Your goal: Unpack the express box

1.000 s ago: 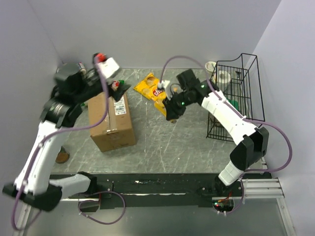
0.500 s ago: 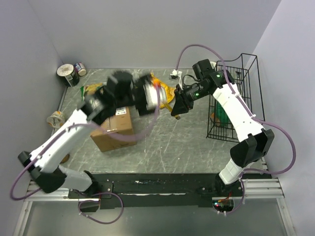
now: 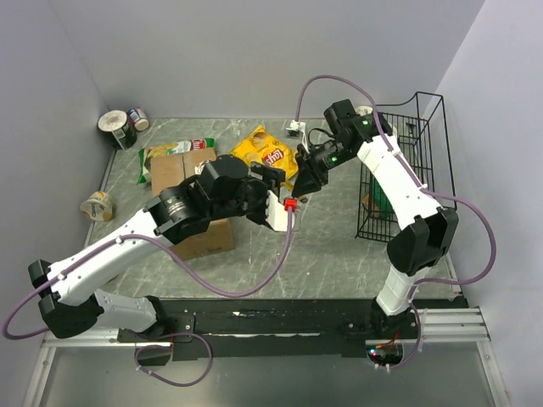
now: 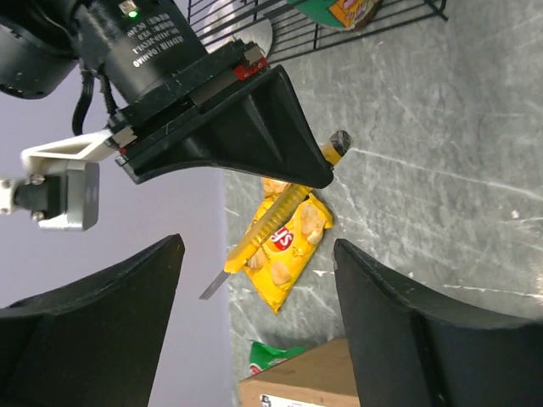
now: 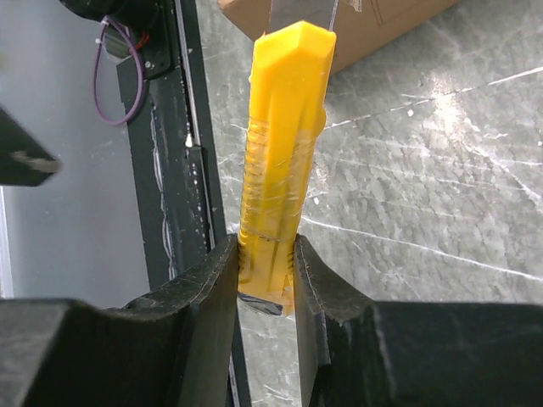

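**As the Blade Is Bared, the Carton Waits Under My Arm**

While my right pincer (image 5: 267,271) clenches the tail end of a yellow utility knife (image 5: 284,144), my left pincer (image 4: 259,246) hangs released just in front of it, its fingers (image 4: 399,339) spread wide with nothing between them. Gripping the knife so far back leaves most of the handle free and the blade (image 4: 214,288) standing clear. That suits either a cut or, as I judge more likely from the way my open left pincer faces it, a hand-over.

The express box (image 3: 174,170) sits on the left half of the table (image 3: 322,246), largely hidden beneath my left forearm, which reaches across it toward the middle. Where its top shows, the cardboard lies flat, so I take the carton to be unopened and the unpacking barely begun.

A yellow chips bag (image 3: 270,157) lies just beyond the box, below the raised knife. The wire basket (image 3: 424,127) stands well apart at the right edge, out of the blade's way. The risk I see is the exposed edge passing close to my own fingers and cable.
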`<state>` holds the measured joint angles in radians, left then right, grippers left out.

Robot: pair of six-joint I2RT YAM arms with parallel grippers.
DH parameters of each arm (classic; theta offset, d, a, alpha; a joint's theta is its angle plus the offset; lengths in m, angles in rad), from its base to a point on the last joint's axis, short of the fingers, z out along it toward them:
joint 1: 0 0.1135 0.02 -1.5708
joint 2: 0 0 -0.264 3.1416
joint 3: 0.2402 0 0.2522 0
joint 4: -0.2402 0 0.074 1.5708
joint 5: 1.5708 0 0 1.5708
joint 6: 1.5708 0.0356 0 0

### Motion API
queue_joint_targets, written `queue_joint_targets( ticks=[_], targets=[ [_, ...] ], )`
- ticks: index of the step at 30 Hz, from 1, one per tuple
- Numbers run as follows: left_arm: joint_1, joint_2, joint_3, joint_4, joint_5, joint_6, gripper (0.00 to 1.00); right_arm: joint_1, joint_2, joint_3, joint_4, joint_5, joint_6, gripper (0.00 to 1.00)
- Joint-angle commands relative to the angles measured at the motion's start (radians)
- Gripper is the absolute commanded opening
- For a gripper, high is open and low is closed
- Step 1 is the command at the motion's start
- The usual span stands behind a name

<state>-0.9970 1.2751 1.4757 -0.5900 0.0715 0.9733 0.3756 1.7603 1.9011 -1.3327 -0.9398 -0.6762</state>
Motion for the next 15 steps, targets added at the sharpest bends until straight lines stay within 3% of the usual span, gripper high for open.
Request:
queue_joint_targets(
  ticks=[1, 15],
  targets=[
    [-0.003, 0.012, -0.008, 0.053, -0.045, 0.077, 0.75, 0.023, -0.082, 0.017, -0.201, -0.022, -0.048, 0.00],
    [0.003, 0.047, -0.095, 0.137, -0.140, 0.186, 0.56, 0.068, -0.127, -0.008, -0.234, -0.047, -0.091, 0.00]
  ],
)
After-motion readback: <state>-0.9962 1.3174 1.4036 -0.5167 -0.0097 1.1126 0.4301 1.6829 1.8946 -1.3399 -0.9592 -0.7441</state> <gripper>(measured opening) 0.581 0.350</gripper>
